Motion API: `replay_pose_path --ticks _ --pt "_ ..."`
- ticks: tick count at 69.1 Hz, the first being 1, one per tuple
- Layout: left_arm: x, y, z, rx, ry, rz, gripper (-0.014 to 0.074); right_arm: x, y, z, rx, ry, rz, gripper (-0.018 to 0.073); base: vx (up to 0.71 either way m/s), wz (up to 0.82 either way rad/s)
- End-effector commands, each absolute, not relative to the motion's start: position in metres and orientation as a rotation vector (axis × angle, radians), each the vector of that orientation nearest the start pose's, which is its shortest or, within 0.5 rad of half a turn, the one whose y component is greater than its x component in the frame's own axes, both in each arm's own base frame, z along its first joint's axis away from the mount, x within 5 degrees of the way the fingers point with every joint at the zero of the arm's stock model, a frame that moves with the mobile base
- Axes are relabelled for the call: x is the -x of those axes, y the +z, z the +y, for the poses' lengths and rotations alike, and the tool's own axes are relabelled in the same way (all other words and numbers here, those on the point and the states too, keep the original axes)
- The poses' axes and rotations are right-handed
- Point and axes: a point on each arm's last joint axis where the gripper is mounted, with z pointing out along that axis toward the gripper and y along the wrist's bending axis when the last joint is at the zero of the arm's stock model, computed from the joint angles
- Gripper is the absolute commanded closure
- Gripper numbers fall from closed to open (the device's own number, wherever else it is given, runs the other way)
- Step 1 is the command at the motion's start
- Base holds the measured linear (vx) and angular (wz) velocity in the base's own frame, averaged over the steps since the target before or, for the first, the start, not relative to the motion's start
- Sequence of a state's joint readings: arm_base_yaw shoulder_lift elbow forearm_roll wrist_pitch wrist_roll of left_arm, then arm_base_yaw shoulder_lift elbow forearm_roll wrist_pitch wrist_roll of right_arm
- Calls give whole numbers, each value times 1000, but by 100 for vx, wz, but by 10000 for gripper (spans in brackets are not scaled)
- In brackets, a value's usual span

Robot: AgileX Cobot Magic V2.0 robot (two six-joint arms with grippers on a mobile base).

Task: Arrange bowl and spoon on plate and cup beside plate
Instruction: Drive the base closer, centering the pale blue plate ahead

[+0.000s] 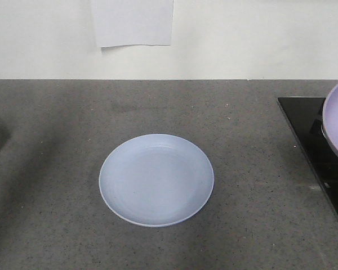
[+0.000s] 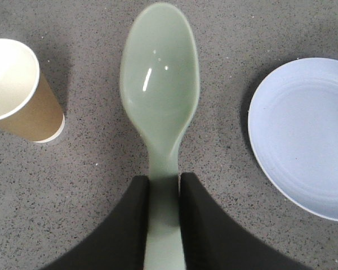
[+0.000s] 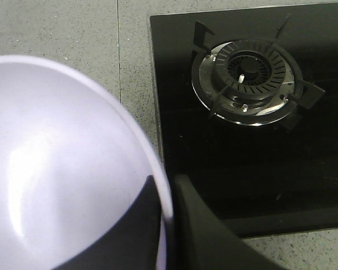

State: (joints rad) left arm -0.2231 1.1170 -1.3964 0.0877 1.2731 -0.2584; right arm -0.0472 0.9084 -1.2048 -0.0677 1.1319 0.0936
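Plate point(image 1: 156, 180): open from above, counter point(image 1: 56, 140) all round.
Cup point(image 2: 19, 93): upright, apart from plate.
Burner grate point(image 3: 250, 79): raised prongs on the hob point(image 3: 304, 169).

1. You will find no readable text, number, brand or sign in any of the three views.
2. The white sheet of paper point(image 1: 132, 22) on the pale wall point(image 1: 259, 39) faces you blank.
3. The brown paper cup point(image 2: 28, 109) shows you a plain, unprinted side.

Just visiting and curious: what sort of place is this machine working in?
Most likely a kitchen, or a mock-up of one: a speckled grey countertop, a black glass hob with a gas burner, and a plate and paper cup laid out.
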Motion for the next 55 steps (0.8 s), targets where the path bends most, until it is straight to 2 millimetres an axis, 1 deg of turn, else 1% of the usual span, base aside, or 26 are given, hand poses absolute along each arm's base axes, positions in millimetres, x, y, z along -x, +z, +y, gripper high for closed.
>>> replay_pose_path --ticks 1,55 --pt "-188 445 -34 47 -112 2388 603 -147 435 -14 -153 -78 2214 566 5 1" --pt "-188 445 -34 47 -112 2388 603 -147 436 -14 -152 -78 2210 566 4 0"
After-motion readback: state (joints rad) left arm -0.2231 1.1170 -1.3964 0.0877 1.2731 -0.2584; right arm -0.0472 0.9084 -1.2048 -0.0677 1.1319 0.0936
